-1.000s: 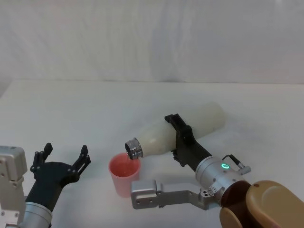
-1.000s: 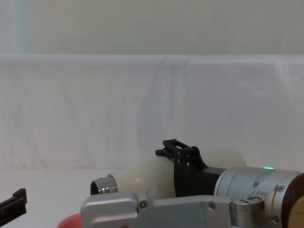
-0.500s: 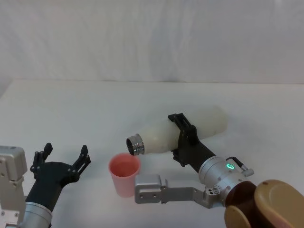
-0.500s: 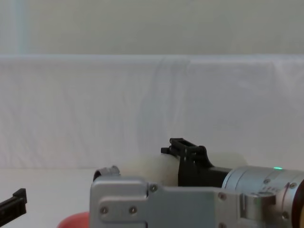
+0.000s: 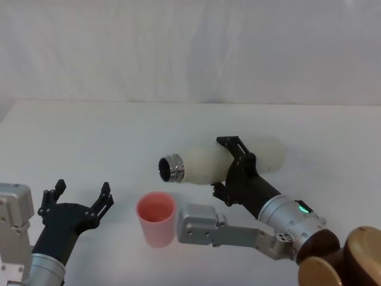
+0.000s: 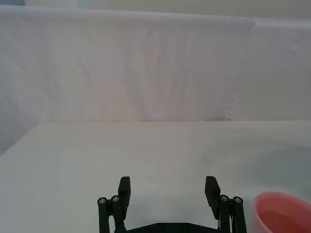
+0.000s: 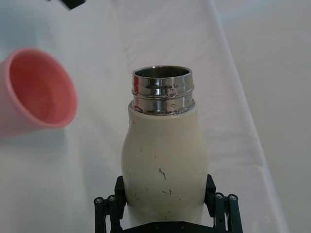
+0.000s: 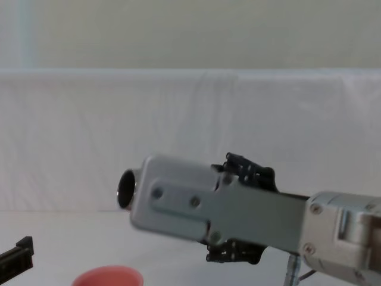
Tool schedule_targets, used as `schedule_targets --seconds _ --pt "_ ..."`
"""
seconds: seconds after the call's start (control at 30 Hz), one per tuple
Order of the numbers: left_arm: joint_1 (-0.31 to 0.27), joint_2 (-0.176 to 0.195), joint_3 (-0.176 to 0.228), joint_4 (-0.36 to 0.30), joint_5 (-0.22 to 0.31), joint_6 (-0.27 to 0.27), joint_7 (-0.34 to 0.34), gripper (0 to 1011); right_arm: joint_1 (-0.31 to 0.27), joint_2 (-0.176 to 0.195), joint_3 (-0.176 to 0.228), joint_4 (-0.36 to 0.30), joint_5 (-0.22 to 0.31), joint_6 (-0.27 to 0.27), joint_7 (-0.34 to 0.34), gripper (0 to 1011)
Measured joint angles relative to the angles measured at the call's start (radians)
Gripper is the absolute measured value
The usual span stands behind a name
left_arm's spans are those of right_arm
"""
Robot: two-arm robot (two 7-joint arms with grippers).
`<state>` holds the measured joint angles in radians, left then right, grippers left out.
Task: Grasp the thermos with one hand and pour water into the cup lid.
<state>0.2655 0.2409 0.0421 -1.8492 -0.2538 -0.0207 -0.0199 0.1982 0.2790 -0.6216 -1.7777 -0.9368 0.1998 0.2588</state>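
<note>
Right pincer (image 5: 229, 170) clamped across the body of the thermos (image 5: 205, 164), one jaw on each flank, seen plainly in the right wrist view. Bottle held roughly level above the table (image 5: 89, 137), steel neck pointing left, base toward the right. Mouth sits above and a little beyond the cup lid (image 5: 156, 217), not over it; likely held level so no more water runs out. Side grip on the wide body leaves the neck free for pouring.

Cup lid stands upright on the table, near side, between the two arms. Its inside looks wet, though level cannot be told.

Left pincer (image 5: 80, 196) released, jaws wide, parked low at near left, just left of the cup lid. It grasps nothing. White cloth backdrop (image 5: 190, 53) at far side.
</note>
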Motion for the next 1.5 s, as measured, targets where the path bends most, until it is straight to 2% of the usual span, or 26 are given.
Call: schedule_targets --seconds 0.1,0.13,0.2,0.37,0.43,0.63,0.7,0.73,0.77,0.83,0.87,0.97,1.03,1.27,1.5 --pt "0.0 0.0 0.0 0.0 0.0 0.0 0.0 1001 -0.022 -0.005 0.03 -0.017 0.061 -0.017 -0.009 957" --pt "0.0 0.0 0.0 0.0 0.0 0.0 0.0 1001 -0.022 -0.005 0.03 -0.017 0.061 -0.017 -0.009 957" --pt "0.0 0.0 0.0 0.0 0.0 0.0 0.0 1001 -0.039 -0.011 0.057 -0.027 0.117 -0.032 -0.014 957" --pt "0.0 0.0 0.0 0.0 0.0 0.0 0.0 1001 -0.062 -0.023 0.094 -0.037 0.201 -0.053 -0.019 957" --pt "0.0 0.0 0.0 0.0 0.0 0.0 0.0 1001 -0.064 -0.024 0.098 -0.037 0.21 -0.054 -0.019 957" --pt "0.0 0.0 0.0 0.0 0.0 0.0 0.0 1001 -0.078 -0.036 0.128 -0.033 0.284 -0.069 -0.021 957" --pt "0.0 0.0 0.0 0.0 0.0 0.0 0.0 1001 -0.087 -0.053 0.153 -0.021 0.348 -0.085 -0.022 957" --pt "0.0 0.0 0.0 0.0 0.0 0.0 0.0 1001 -0.087 -0.053 0.153 -0.021 0.348 -0.085 -0.022 957" --pt "0.0 0.0 0.0 0.0 0.0 0.0 0.0 1001 -0.092 -0.063 0.169 -0.011 0.392 -0.096 -0.021 957" --pt "0.0 0.0 0.0 0.0 0.0 0.0 0.0 1001 -0.095 -0.074 0.185 0.0 0.439 -0.107 -0.016 957" --pt "0.0 0.0 0.0 0.0 0.0 0.0 0.0 1001 -0.098 -0.084 0.2 0.011 0.486 -0.117 -0.009 957" --pt "0.0 0.0 0.0 0.0 0.0 0.0 0.0 1001 -0.101 -0.1 0.22 0.03 0.556 -0.128 0.003 957" --pt "0.0 0.0 0.0 0.0 0.0 0.0 0.0 1001 -0.102 -0.115 0.24 0.049 0.641 -0.138 0.023 957" --pt "0.0 0.0 0.0 0.0 0.0 0.0 0.0 1001 -0.094 -0.138 0.272 0.088 0.79 -0.145 0.066 957" --pt "0.0 0.0 0.0 0.0 0.0 0.0 0.0 1001 -0.084 -0.143 0.285 0.113 0.88 -0.146 0.093 957"
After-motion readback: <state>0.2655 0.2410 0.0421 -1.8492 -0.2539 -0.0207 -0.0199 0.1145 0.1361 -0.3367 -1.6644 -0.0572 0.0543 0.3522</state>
